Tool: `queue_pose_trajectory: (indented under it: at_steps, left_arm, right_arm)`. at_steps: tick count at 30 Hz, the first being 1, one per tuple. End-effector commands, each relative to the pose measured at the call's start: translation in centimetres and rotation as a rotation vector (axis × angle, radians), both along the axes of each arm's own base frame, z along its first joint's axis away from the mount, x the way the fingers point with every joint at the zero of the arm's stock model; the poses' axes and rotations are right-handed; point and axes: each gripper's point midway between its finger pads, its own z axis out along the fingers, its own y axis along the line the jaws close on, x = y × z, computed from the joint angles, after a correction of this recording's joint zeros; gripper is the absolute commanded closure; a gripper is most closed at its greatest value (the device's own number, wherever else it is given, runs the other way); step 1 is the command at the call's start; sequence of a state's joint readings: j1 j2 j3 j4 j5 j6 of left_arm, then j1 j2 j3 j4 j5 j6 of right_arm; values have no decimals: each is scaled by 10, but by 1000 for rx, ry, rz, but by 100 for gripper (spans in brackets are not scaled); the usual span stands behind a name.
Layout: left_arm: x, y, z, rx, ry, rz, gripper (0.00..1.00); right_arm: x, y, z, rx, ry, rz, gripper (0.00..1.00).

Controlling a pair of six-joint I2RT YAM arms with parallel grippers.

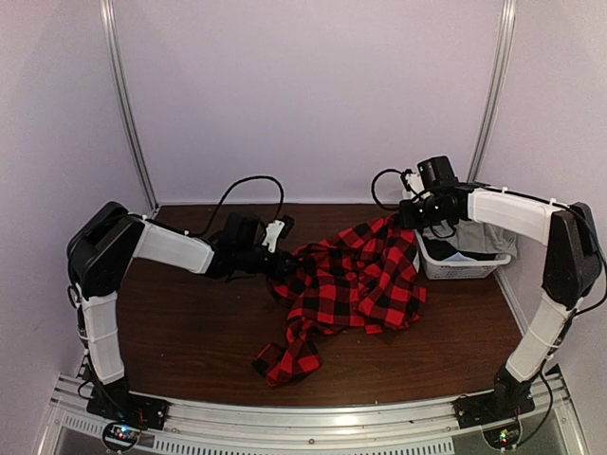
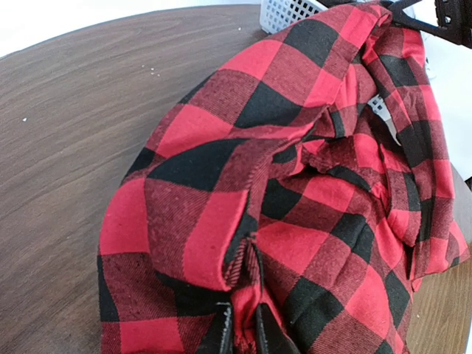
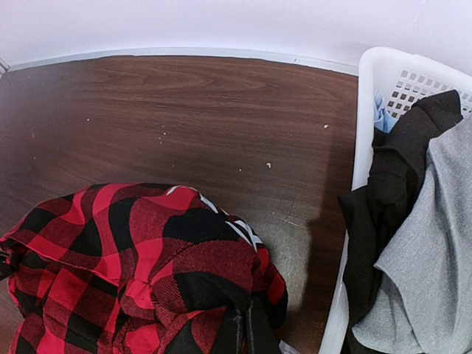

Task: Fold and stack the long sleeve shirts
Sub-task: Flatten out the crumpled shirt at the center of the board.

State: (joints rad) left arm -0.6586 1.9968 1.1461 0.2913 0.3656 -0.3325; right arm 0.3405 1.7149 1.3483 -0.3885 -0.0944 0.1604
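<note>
The red-and-black check flannel shirt (image 1: 356, 284) lies crumpled on the brown table, stretched between both arms. My left gripper (image 1: 283, 263) is part open at a bunched fold at its left edge; in the left wrist view the cloth (image 2: 295, 192) is between my fingertips (image 2: 243, 335). My right gripper (image 1: 406, 216) is shut on the shirt's upper right corner, held above the table next to the basket; the right wrist view shows the cloth (image 3: 147, 265) gathered at my closed fingertips (image 3: 245, 332). One sleeve (image 1: 285, 360) trails toward the near edge.
A white plastic mesh basket (image 1: 438, 265) stands at the right with grey and black clothes (image 3: 420, 221) in it; its rim (image 3: 369, 110) is close beside my right gripper. Black cables hang behind both arms. White walls enclose the table.
</note>
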Motion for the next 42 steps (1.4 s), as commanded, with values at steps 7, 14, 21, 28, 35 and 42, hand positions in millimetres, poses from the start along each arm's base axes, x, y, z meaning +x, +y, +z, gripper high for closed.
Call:
queue_pose_trajectory:
  at_steps: [7, 14, 21, 28, 35, 42]
  left_arm:
    - [6, 1, 21, -35, -49, 8, 88]
    - [7, 0, 32, -51, -57, 9, 89]
    - [8, 2, 40, -74, -53, 9, 88]
    - [10, 6, 42, -53, -65, 28, 100]
    - [18, 29, 63, 54, -151, 98, 100]
    - [25, 55, 106, 152, -254, 182, 100]
  right_arm:
    - [-2, -4, 13, 11, -32, -3, 100]
    - [-3, -5, 12, 8, -30, -6, 100]
    - [-4, -6, 14, 11, -34, -4, 100]
    - [-6, -7, 17, 9, -37, -5, 100]
    - [-12, -5, 33, 21, -49, 17, 100]
    - [-32, -2, 76, 65, -134, 56, 100]
